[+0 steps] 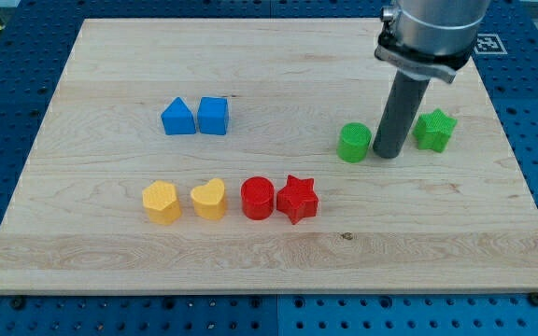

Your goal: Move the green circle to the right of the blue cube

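Two green blocks flank my tip, green circle just left, green star right, blue cube well left, tip holding nothing.

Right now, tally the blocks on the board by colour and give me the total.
Blue: 2, the blue triangular block and the blue cube.
Green: 2, the green circle and the green star, with my tip between them.
Yellow: 2, the yellow hexagon and the yellow heart.
Red: 2, the red circle and the red star.
Total: 8.
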